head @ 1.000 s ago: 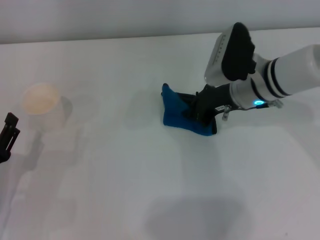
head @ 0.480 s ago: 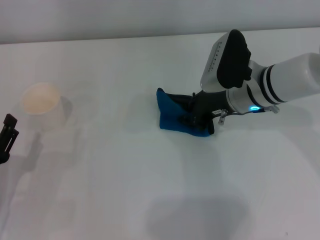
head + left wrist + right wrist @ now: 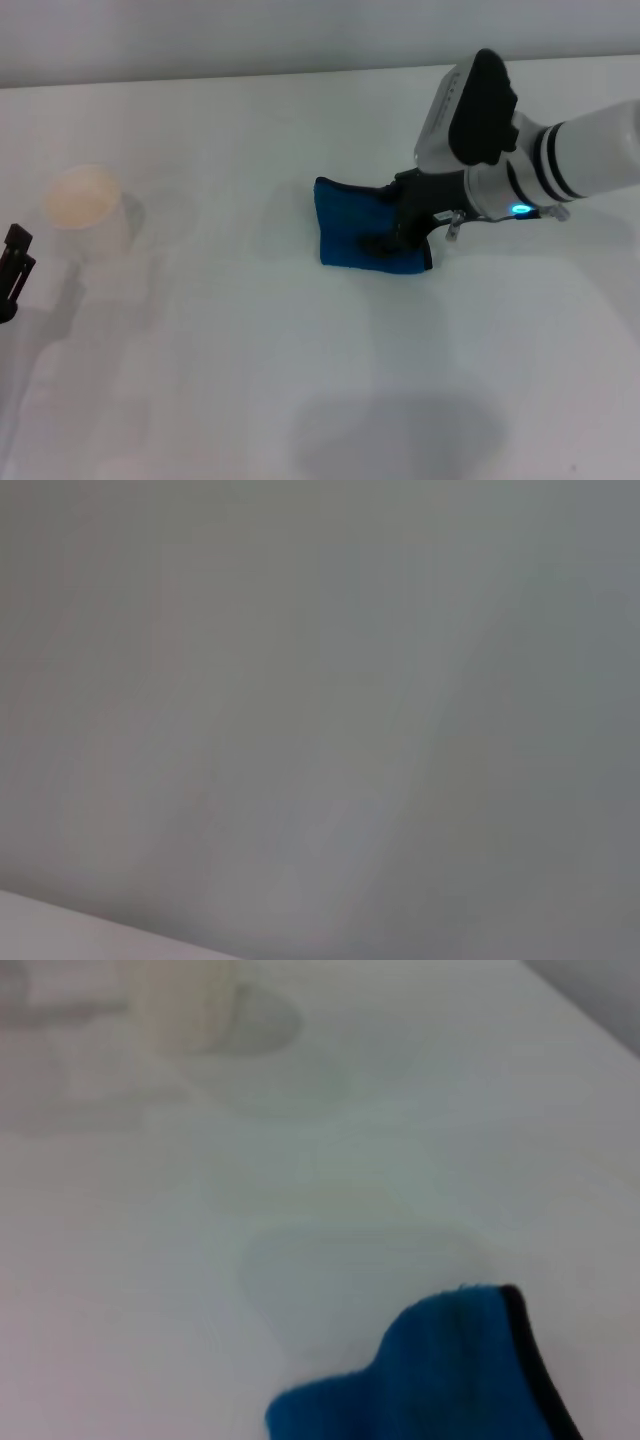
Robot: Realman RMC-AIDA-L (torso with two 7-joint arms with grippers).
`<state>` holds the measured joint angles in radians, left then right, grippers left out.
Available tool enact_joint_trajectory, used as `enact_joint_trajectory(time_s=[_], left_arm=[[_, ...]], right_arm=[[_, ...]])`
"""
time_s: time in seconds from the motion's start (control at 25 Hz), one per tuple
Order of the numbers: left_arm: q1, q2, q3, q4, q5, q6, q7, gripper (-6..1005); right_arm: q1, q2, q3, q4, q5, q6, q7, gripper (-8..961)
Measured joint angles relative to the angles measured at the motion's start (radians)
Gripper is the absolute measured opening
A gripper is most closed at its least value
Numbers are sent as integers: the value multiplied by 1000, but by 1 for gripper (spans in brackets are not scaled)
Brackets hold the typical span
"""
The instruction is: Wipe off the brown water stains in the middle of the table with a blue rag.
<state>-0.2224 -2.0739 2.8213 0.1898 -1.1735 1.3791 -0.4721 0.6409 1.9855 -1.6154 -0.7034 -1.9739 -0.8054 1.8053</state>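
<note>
A bare test bench, lab-like: a wide plain white surface (image 3: 200, 380) meeting a blank pale wall (image 3: 200, 40), with one paper cup (image 3: 84, 210).

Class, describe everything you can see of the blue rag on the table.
The blue rag is a small bright blue cloth, soft-looking, with black edging along one side. It lies roughly square and mostly flat near the middle of the white table. The right gripper presses on its right edge, where dark fingers cover part of it. Nothing else touches it; the pale cup stands far to its left.
</note>
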Motion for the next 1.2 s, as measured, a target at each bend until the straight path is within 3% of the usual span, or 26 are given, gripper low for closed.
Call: enact_joint_trajectory(time_s=[0.28,0.36,0.4,0.52,0.56,0.6,0.76,0.96,1.08,1.2], left_arm=[[0,0,0,-3,-1,0,-9,786],[-1,0,0,-4,-2,0,-10,785],[-2,0,0,-4,-2,0,-10,785],[-10,0,-1,-15,-2,0,-25,785],[-10,0,0,-16,-2,0,-28,785],[-13,0,0,-23,-2,0,-42,786],[-33,0,5,-54,0,-1,-112,786],[-46,0,7,-62,0,-1,-120,786],[-49,0,4,-64,0,-1,-120,786],[-51,0,1,-65,0,-8,-120,786]], right_arm=[[-77,10,167,-125,13,-109,-15,749],[-115,24,299,-158,68,-197,-60,808],[-115,24,299,-158,68,-197,-60,807],[-144,24,431,-141,226,-304,-119,805],[-157,23,521,-94,342,-364,-144,804],[-157,23,521,-94,342,-364,-144,804],[-170,17,722,75,561,-471,-196,801],[-195,19,985,283,696,-494,-269,799],[-218,23,1110,386,746,-491,-413,800],[-235,27,1161,466,786,-483,-678,802]])
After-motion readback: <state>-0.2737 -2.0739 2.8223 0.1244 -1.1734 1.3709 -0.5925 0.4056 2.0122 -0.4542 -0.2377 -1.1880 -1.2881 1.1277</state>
